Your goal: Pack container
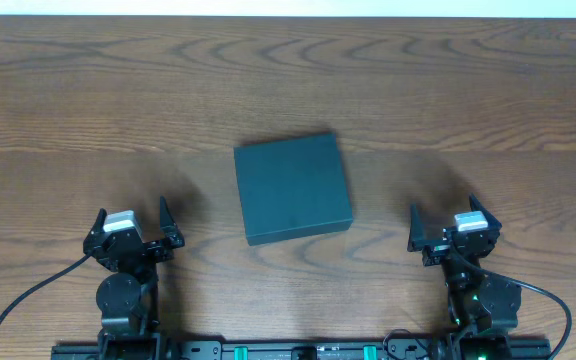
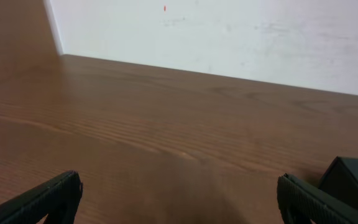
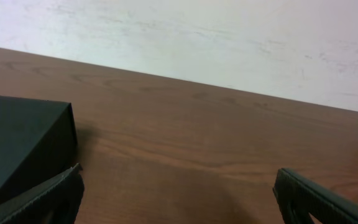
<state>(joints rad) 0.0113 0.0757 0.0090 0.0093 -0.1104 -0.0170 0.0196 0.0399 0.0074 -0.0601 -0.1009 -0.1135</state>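
**Both pincers spread wide, box sits at centre**

Your left gripper stands with its fingers spread wide over bare wood. Your right gripper is spread the same way. They sit well apart along the near edge of the wooden table. Between them and farther out lies the container (lid down, turned slightly askew), flat on the table and touched by neither arm.

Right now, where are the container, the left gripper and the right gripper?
container [image 1: 292, 188]: overhead view, middle of its closed lid.
left gripper [image 1: 133, 208]: overhead view, midway between its spread fingertips.
right gripper [image 1: 445, 206]: overhead view, midway between its spread fingertips.
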